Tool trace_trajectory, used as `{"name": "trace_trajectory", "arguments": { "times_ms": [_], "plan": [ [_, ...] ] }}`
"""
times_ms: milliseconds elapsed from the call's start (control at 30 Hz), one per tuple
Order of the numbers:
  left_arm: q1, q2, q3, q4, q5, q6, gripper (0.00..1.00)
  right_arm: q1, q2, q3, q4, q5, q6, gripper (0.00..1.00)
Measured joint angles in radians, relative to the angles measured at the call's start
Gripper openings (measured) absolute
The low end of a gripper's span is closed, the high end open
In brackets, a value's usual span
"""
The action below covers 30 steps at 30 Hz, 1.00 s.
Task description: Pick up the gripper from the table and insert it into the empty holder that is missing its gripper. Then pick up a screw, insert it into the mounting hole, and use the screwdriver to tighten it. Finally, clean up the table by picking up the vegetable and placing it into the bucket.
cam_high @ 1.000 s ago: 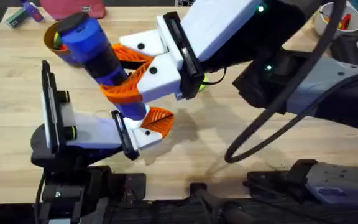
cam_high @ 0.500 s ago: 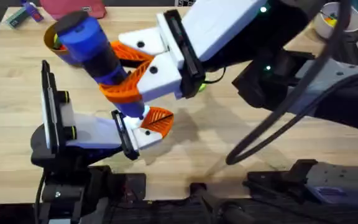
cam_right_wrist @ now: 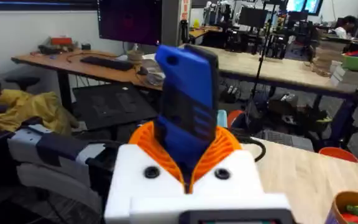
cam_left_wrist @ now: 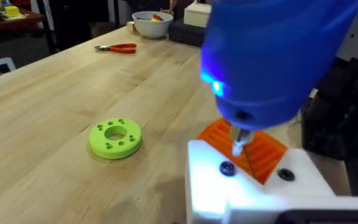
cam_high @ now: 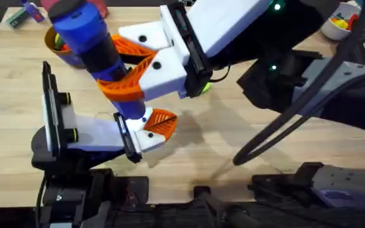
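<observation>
A pale wooden tabletop (cam_high: 233, 126) is running under everything, its grain lying lengthwise. Beyond its far edge, a long wooden desk (cam_right_wrist: 61, 62) is carrying a dark monitor (cam_right_wrist: 129, 22) and a keyboard (cam_right_wrist: 104, 61), with a yellow cloth (cam_right_wrist: 17, 112) lying heaped over a chair beside it. Further back, another bench (cam_right_wrist: 278, 62) is standing among black stands and lit screens (cam_right_wrist: 303, 5) in an open workshop room

Pale wooden surface (cam_high: 233, 120), planked, grain running lengthwise. Lying flat on it, a lime-green ring with holes (cam_left_wrist: 115, 137); well beyond the ring, red-handled pliers (cam_left_wrist: 117, 48), and past those a white bowl (cam_left_wrist: 152, 23). Standing far from the ring at the surface's far-left corner, the yellow-brown bucket (cam_high: 59, 43).
</observation>
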<state>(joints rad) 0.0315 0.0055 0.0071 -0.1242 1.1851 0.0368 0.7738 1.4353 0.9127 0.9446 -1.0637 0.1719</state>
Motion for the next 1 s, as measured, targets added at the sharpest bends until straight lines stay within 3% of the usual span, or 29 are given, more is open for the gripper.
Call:
{"name": "trace_trajectory", "arguments": {
  "times_ms": [1000],
  "plan": [
    [0.000,0.000,0.000,0.000,0.000,0.000,0.011,-0.006,0.000,0.001,-0.101,0.000,-0.053,0.025]
  ]
}}
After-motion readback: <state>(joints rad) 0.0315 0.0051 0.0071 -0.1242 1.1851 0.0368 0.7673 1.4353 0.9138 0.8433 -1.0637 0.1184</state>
